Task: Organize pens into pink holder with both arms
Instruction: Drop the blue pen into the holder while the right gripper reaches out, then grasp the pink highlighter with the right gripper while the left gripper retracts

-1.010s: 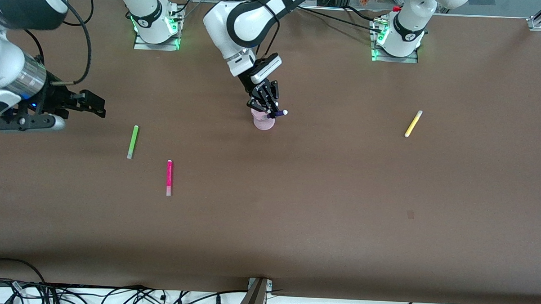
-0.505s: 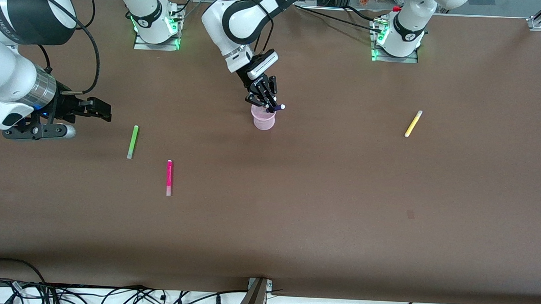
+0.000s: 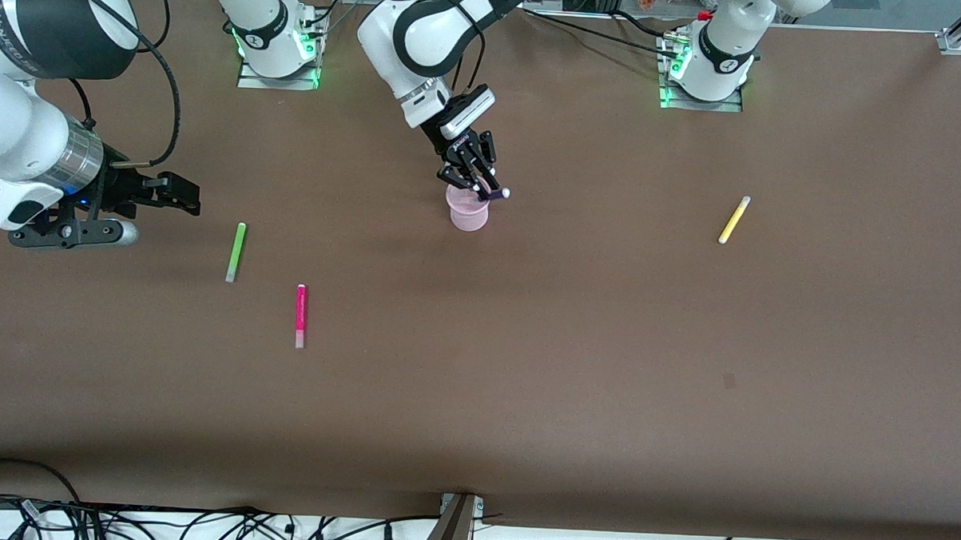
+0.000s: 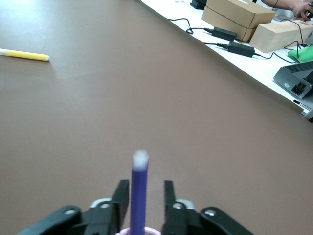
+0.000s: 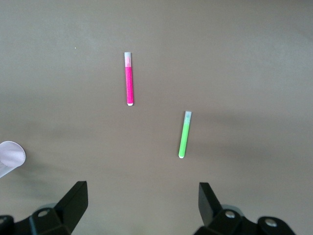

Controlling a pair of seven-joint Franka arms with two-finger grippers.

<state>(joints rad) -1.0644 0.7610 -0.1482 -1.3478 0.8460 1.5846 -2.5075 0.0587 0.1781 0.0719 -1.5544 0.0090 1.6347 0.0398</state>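
The pink holder [image 3: 468, 214] stands on the brown table midway between the two bases. A dark purple pen [image 3: 495, 194] leans in it, its pale tip poking out. In the left wrist view this pen [image 4: 139, 196] rises from the holder's rim [image 4: 152, 230]. My left gripper [image 3: 483, 188] hangs just over the holder, open, with a gap beside the pen [image 4: 145, 185]. My right gripper [image 3: 189, 197] is open and empty [image 5: 142, 188], hovering beside the light green pen [image 3: 235, 252] [image 5: 184, 134]. The magenta pen [image 3: 301, 316] [image 5: 129, 78] lies nearer the front camera. The yellow pen [image 3: 734, 220] [image 4: 24, 55] lies toward the left arm's end.
Both arm bases [image 3: 274, 43] [image 3: 707, 66] stand along the table's edge farthest from the front camera. Cables and cardboard boxes [image 4: 244, 12] lie off the table edge in the left wrist view.
My left gripper came down onto the holder with the purple pen, then its jaws parted from the pen. My right gripper stayed almost still.
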